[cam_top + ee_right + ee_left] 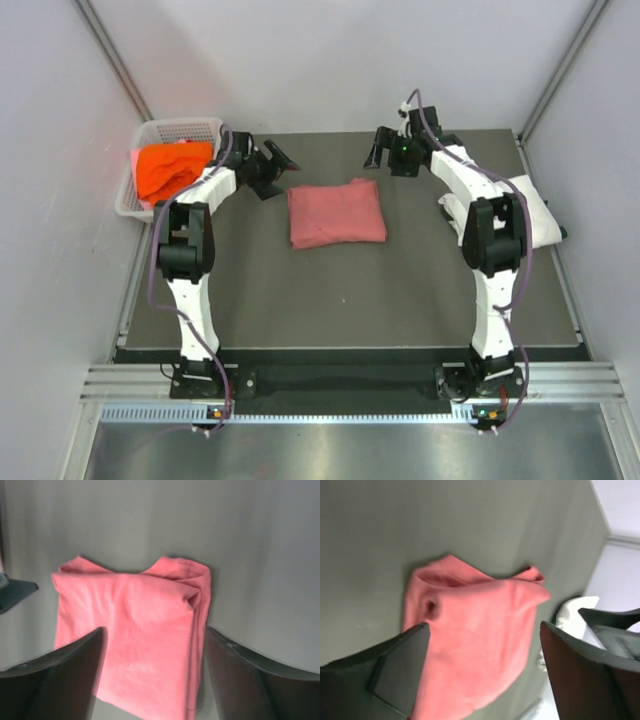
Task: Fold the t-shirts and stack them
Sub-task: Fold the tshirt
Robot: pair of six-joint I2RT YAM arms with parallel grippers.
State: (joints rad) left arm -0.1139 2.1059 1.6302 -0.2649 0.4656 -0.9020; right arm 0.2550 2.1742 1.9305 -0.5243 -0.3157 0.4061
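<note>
The dusty pink-red cloth t-shirt point(337, 212) lies folded in a compact rectangle mid-way across the dark grey table point(350, 300). The left gripper point(274, 164) and the right gripper point(384, 152) hang just beyond its far edge, jaws apart and empty, so this fold looks finished. The next move likely calls for the right gripper to take hold of the folded t-shirt's right edge.

The 2 arms reach forward, elbows raised; left end effector point(271, 167) and right end effector point(384, 151) both have jaws wide apart.
</note>
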